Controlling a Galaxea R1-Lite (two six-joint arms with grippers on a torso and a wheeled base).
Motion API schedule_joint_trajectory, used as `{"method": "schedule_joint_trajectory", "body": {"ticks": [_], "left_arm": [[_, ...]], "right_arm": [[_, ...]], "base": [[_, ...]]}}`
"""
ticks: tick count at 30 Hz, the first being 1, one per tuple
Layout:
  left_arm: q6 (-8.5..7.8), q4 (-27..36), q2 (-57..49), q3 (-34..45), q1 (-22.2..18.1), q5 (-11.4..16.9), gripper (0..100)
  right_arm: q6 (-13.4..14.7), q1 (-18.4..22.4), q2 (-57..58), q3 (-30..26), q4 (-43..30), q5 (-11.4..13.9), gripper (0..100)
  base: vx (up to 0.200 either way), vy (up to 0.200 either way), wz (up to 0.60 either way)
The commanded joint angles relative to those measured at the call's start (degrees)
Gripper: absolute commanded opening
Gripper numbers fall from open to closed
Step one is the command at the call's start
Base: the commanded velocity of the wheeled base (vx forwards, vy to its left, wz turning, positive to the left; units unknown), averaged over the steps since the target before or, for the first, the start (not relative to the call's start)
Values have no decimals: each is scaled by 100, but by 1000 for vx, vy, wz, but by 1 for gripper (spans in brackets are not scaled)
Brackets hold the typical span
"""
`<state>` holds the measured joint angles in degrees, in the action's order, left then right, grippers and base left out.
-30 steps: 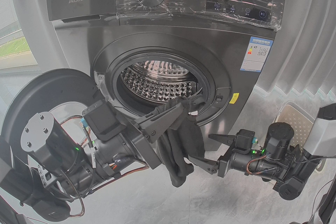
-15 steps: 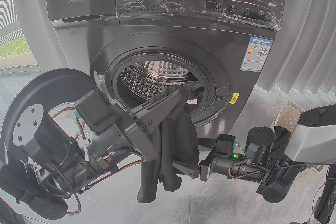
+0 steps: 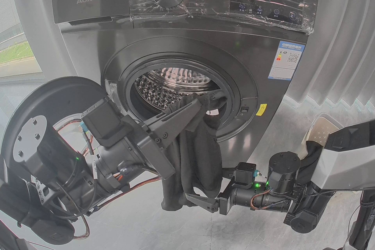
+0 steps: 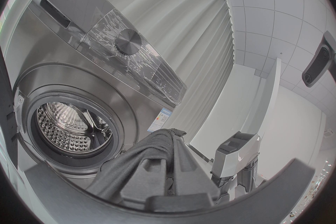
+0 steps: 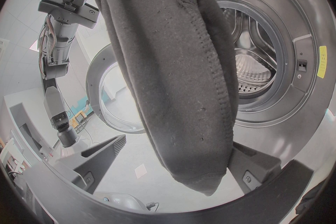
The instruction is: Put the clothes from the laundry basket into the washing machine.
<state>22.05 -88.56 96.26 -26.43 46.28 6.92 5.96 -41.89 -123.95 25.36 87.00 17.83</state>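
A dark grey garment (image 3: 197,161) hangs in front of the open washing machine (image 3: 250,67), its top bunched at the lower rim of the drum opening (image 3: 172,92). My left gripper (image 3: 198,105) is shut on the garment's (image 4: 140,160) upper fold, right at the opening. Lower down, my right gripper (image 3: 209,187) is open, with the garment's hanging end between its spread fingers (image 5: 105,151). From the right wrist the garment (image 5: 168,60) drapes down between both fingers, with the drum behind it. The white laundry basket (image 3: 326,133) stands on the floor at the right, partly hidden by the right arm.
The round machine door (image 3: 50,106) stands swung open to the left, behind my left arm. A grey curtain (image 3: 343,47) hangs behind and to the right of the machine. Pale tiled floor (image 3: 148,219) lies below the grippers.
My right gripper moved left and lower, so the garment's hanging end now lies between its fingers. The left gripper lifted the garment slightly toward the drum opening, then held still.
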Motion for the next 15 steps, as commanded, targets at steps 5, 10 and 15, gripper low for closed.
{"method": "schedule_joint_trajectory", "body": {"ticks": [5, 10, 15], "left_arm": [[1, -3, 7, -20, 4, 2, 0], [10, -3, -2, -38, 4, 2, 0], [10, -3, -2, -143, 4, -7, 0]], "right_arm": [[37, 40, -393, 444, 10, -34, 100], [37, 14, -612, 708, 1, -61, 100], [177, -4, -806, 1147, 10, -237, 100]], "base": [[0, 0, 0], [0, 0, 0], [0, 0, 0]]}}
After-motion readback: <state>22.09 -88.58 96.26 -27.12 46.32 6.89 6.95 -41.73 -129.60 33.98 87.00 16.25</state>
